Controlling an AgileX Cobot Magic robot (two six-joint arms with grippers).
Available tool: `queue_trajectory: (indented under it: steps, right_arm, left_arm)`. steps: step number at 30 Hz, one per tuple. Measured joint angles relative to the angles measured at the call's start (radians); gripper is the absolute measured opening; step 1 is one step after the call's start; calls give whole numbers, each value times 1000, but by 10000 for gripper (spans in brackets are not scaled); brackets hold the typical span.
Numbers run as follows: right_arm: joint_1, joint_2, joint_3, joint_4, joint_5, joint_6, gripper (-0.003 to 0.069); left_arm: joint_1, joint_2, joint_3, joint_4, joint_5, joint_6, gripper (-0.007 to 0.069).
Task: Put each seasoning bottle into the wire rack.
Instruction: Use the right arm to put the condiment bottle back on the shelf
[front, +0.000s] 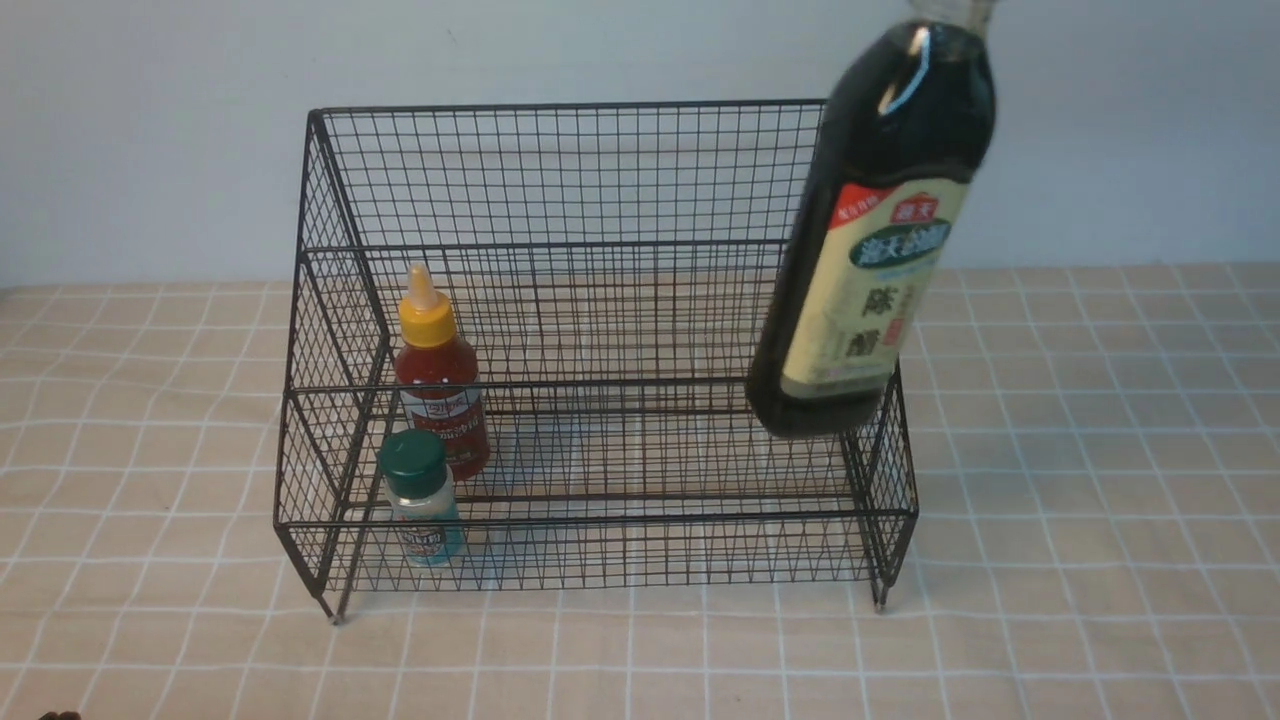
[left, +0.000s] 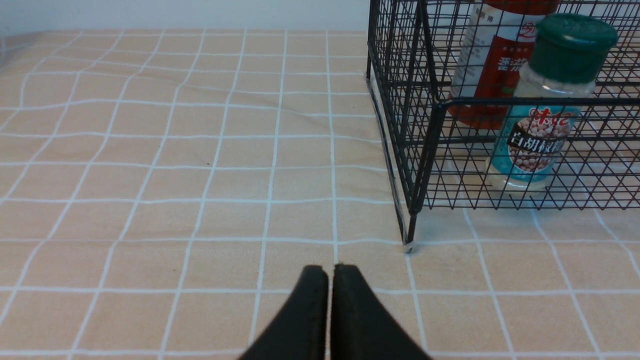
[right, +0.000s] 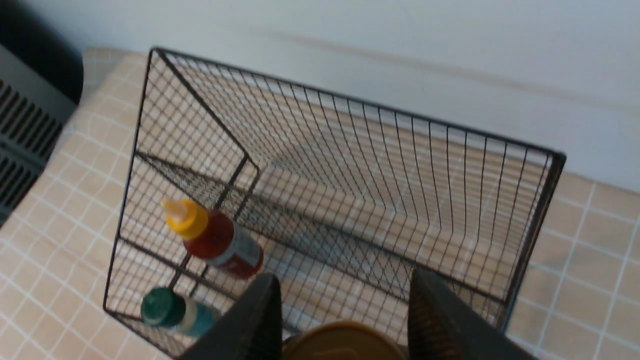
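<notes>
The right gripper (right: 345, 305) has its jaws set part-way apart on either side of the vinegar (front: 880, 250), gripping it by the tan cap (right: 345, 342). The bottle hangs in the air, tilted, with its base level with the rack's (front: 600, 105) right end and not yet inside. The left gripper (left: 330, 280) is pressed shut on nothing, low over the cloth near the rack's front left foot. The sauce (front: 440, 390) and shaker (front: 420, 500) stand upright at the rack's left end, the shaker in front.

The risks, as I judge them:
- Held only at the top, the heavy bottle may swing or slip down.
- Its tilted base could catch the rack's right wall or front rim and shove the rack.
- If it is let go while leaning, the tall bottle could topple on the mesh.
</notes>
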Motion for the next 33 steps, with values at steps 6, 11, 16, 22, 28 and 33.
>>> queue_trajectory:
  steps: [6,11,16,22,28,33]
  right_arm:
    - [0,19,0,-22,-90,0,307]
    - [0,48,0,-57,-115,3,307]
    - [0,70,1,-104,-122,14,307]
    - [0,81,2,-103,-127,26,307]
    - [9,93,2,-100,-95,28,307]
    - [26,102,2,-103,-20,28,304]
  left_arm:
    - [0,0,0,0,0,0,-7]
    - [0,0,0,0,0,0,-7]
    - [0,0,0,0,0,0,-7]
    - [0,0,0,0,0,0,-7]
    - [0,0,0,0,0,0,-7]
    - [0,0,0,0,0,0,-7]
